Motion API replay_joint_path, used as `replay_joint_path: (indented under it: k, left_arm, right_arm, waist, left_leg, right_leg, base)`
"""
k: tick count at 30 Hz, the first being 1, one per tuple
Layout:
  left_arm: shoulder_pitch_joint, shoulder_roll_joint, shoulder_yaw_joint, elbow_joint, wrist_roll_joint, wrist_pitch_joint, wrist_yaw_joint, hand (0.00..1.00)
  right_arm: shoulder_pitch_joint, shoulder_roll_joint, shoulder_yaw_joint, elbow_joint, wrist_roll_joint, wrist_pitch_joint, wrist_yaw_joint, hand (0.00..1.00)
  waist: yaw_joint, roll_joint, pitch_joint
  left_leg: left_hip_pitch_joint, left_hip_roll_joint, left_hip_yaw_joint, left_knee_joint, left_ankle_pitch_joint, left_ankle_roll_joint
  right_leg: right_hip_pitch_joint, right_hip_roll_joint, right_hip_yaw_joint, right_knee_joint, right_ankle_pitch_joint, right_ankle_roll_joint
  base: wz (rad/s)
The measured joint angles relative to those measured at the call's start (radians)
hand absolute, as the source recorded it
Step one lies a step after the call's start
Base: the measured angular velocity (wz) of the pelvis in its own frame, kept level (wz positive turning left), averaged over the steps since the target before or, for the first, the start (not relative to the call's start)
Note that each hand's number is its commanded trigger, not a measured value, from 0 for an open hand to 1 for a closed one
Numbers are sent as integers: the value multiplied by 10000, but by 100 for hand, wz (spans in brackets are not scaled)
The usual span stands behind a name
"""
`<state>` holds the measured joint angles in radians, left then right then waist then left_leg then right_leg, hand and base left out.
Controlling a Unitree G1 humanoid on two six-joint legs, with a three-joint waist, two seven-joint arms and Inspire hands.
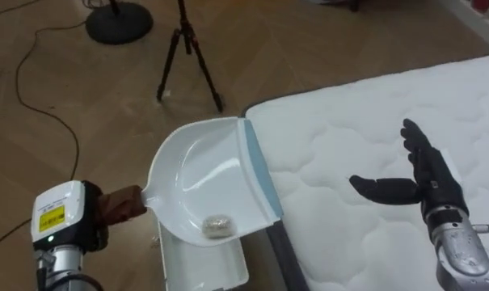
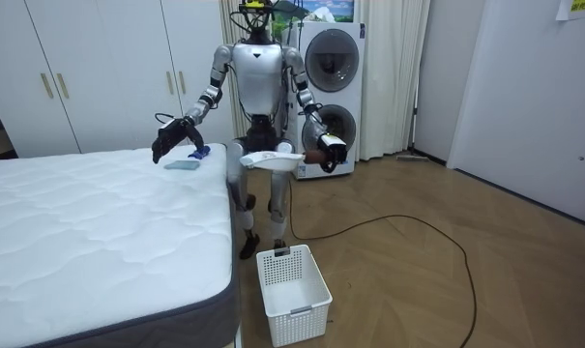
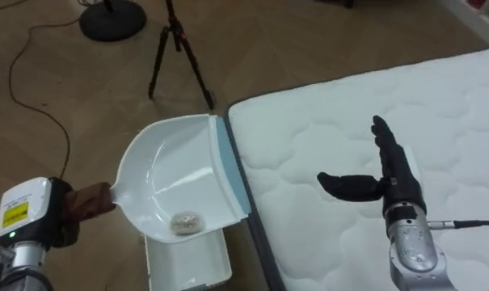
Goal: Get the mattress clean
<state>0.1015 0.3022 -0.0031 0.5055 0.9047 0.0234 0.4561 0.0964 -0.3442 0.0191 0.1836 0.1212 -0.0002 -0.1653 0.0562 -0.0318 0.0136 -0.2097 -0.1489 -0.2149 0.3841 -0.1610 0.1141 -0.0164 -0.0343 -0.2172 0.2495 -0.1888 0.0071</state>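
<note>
A white dustpan (image 1: pixel 200 170) with a pale blue lip hangs level beside the corner of the white mattress (image 1: pixel 341 129). My left hand (image 1: pixel 89 217) is shut on its brown handle (image 1: pixel 123 204). A small crumpled beige scrap (image 1: pixel 217 225) lies in the pan near the lip. My right hand (image 1: pixel 418 174) hovers open over the mattress, fingers straight and thumb spread, touching nothing. In the room view I stand upright at the bed's far end, with the dustpan (image 2: pixel 273 158) held out in front of me.
A white slatted basket (image 1: pixel 204 263) stands on the wooden floor under the pan, by the bed's corner (image 2: pixel 292 280). A black tripod (image 1: pixel 187 52), a round stand base (image 1: pixel 119 20) and a cable (image 1: pixel 42 105) lie beyond. A blue item (image 2: pixel 184 164) rests on the mattress.
</note>
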Motion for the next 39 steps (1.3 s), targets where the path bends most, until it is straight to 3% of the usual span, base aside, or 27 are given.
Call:
replay_joint_path:
  k: [4, 9, 12, 17, 20, 22, 24, 26, 28, 30, 32, 33, 34, 39]
  left_arm:
    - [3, 0, -8, 58, -84, 12, -11, 100]
    - [-2, 3, -5, 261, -77, 9, -19, 100]
    - [-7, 68, 13, 276, -69, -3, -43, 100]
    - [-222, 491, 14, 282, 228, -322, -54, 100]
    - [-558, 830, -2, 314, 234, -475, -57, 100]
    - [-875, 971, 6, 314, 298, -454, -49, 100]
    - [-977, 1016, -11, 331, 300, -451, -31, 100]
    - [-1005, 1066, -11, 534, 296, -443, -29, 100]
    - [-1075, 1041, -39, 791, 305, -435, -30, 100]
    - [-1303, 1111, -39, 1060, 311, -437, -26, 100]
    - [-1540, 1147, -42, 1316, 317, -427, -25, 100]
    - [-1685, 1192, -68, 1458, 351, -426, -10, 100]
    - [-1728, 1307, -123, 1562, 417, -423, 80, 100]
    - [-1761, 1885, -514, 2017, 480, -302, 356, 100]
  right_arm:
    - [-13, 0, 0, 4, 247, -10, -69, 0]
    - [-10, 2, 10, 104, 254, -146, -67, 0]
    - [16, 2, 39, 207, 262, -155, -59, 0]
    - [-237, 44, 34, 875, -38, -342, -202, 0]
    - [-351, 140, 40, 1220, -106, -345, -219, 0]
    - [-347, 223, 39, 1311, -113, -344, -186, 0]
    - [-350, 246, 54, 1404, -100, -358, -171, 0]
    - [-503, 248, 124, 1747, -97, -419, -143, 0]
    - [-678, 211, 133, 1954, -135, -448, -133, 0]
    - [-780, 210, 262, 2019, -111, -447, -128, 0]
    - [-805, 212, 367, 2045, -68, -449, -55, 0]
    - [-819, 216, 392, 2111, -52, -455, -51, 0]
    - [-951, 217, 410, 2212, -11, -468, -26, 0]
    - [-1484, 215, 476, 2920, 65, -682, 48, 0]
  waist:
    - [-69, 29, 19]
    - [-29, 174, 105]
    - [64, 207, 105]
    - [115, 340, 174]
    - [18, 382, 178]
    - [-24, 410, 183]
    - [-104, 404, 171]
    - [-198, 296, 110]
    - [-315, 520, 112]
    - [-274, 648, 151]
    - [-355, 732, 183]
    - [-438, 755, 191]
    - [-389, 735, 195]
    - [-319, 856, 229]
  left_leg:
    - [-305, -124, -349, 298, 3, -4]
    - [-288, -234, -447, 327, -32, -41]
    - [-398, -260, -450, 386, -39, -35]
    - [-672, -278, -346, 1192, -404, 100]
    - [-594, -567, -834, 1177, -357, 145]
    - [-574, -600, -1101, 922, -88, 115]
    - [-530, -660, -1226, 850, -21, 134]
    - [-591, -981, -1355, 860, -45, 139]
    - [-738, -978, -1477, 895, -133, 60]
    - [-998, -850, -1351, 893, -143, 35]
    - [-1304, -401, -251, 857, -142, 80]
    - [-1422, 11, 886, 767, -183, 175]
    - [-1506, 157, 1389, 732, -227, 278]
    - [-1609, 101, 1451, 615, -215, 307]
  right_leg:
    - [73, -24, -579, -138, 3, 13]
    - [127, -106, -603, -75, -57, 111]
    - [-124, -195, -600, 342, -151, 151]
    - [-654, -353, -580, 1754, -521, 182]
    - [-1493, -471, 55, 3002, -640, 216]
    - [-2235, -300, 820, 2930, -736, 233]
    - [-2500, -235, 1017, 2312, -541, 244]
    - [-2642, -320, 974, 1729, 398, 105]
    - [-2652, -320, 792, 1580, 634, 84]
    - [-2784, -328, 659, 1497, 636, 33]
    - [-2823, -375, 301, 1480, 566, -41]
    - [-2888, -386, 169, 1545, 455, -48]
    - [-3107, -415, 266, 1791, 331, -39]
    - [-3387, -496, 346, 1964, 233, -15]
  base:
    - [37]
    - [16]
    - [2]
    - [6]
    - [24]
    - [37]
    - [44]
    - [44]
    - [33]
    - [29]
    - [47]
    - [40]
    - [18]
    - [-4]
